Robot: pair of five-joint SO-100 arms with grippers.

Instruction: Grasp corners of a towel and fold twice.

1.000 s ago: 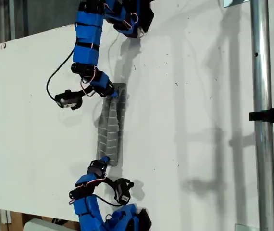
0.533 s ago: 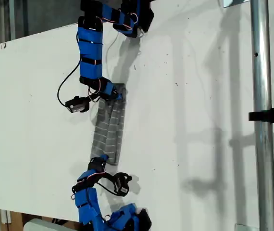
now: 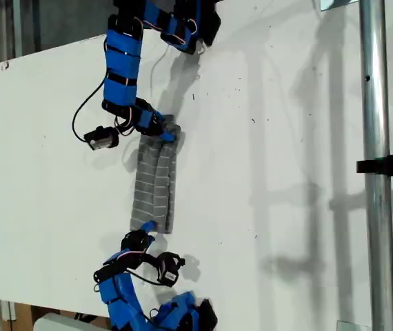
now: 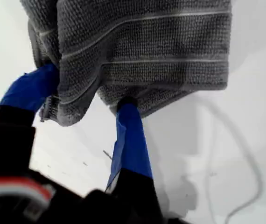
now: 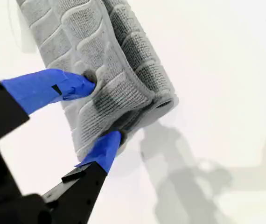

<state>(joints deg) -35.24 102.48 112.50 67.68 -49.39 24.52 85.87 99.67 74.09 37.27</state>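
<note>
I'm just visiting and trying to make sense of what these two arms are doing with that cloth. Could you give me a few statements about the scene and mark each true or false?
1. The towel is grey with thin white stripes. True.
2. The towel lies spread out flat as a full square. False: it is gathered into a narrow, folded strip between the two arms.
3. My first gripper is shut on an end of the towel. True.
4. My second gripper hangs open, away from the towel. False: its fingers pinch the folded edge.
5. The table is white. True.
6. A metal pole stands at the exterior view's left. False: it is at that view's right.
</note>
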